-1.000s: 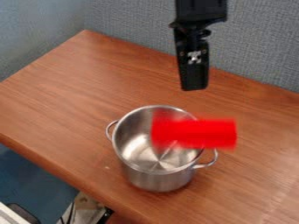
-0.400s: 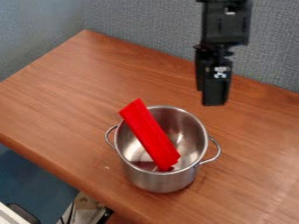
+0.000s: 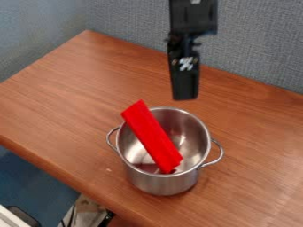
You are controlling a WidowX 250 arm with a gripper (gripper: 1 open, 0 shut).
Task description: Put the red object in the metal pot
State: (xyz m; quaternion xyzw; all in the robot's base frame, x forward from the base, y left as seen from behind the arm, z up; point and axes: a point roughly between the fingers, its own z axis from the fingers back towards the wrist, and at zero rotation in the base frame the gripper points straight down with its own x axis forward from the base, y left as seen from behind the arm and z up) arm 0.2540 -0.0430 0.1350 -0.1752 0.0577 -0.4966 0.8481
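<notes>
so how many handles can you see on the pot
2: one handle on the pot's left side, the other on its right. The red block leans inside.

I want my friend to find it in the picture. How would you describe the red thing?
Look at the wooden table, then at the shiny metal pot near its front edge. The red block leans inside it, one end poking over the rim at the upper left. It is the only bright red, long flat piece there.

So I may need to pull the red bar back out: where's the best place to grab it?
Grip the red bar at its upper end, which sticks out over the metal pot's left rim. Come from above, pinching its thin flat faces; the lower end lies deep inside the pot.
</notes>
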